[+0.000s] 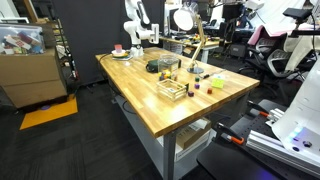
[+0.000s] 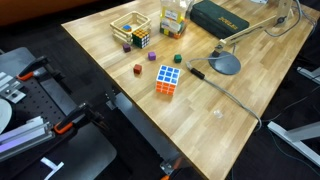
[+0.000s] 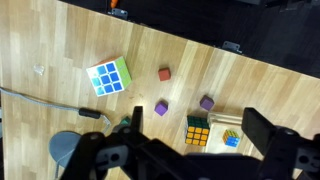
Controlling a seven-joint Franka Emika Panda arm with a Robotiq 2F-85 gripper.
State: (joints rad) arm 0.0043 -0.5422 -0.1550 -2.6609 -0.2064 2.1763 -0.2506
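Pincer [image 3: 195,140] stands with its fingers wide apart and empty; it hangs high over the light wooden tabletop [image 3: 60,40] and touches nothing. Nearest under it in the wrist view lies the small black-edged puzzle cube [image 3: 198,130], flat on the wood, just beside the open wooden frame box [image 3: 232,121], where one more coloured piece seems to sit inside. A little farther lie two small purple blocks [image 3: 160,108] [image 3: 206,103], each apart from the others, then the small red block [image 3: 164,74]. The large pale blue-and-white puzzle cube [image 3: 108,77] and the grey round lamp base [image 3: 63,150] are farthest. As I judge it, the work is at its very start: nothing is gripped or lifted.
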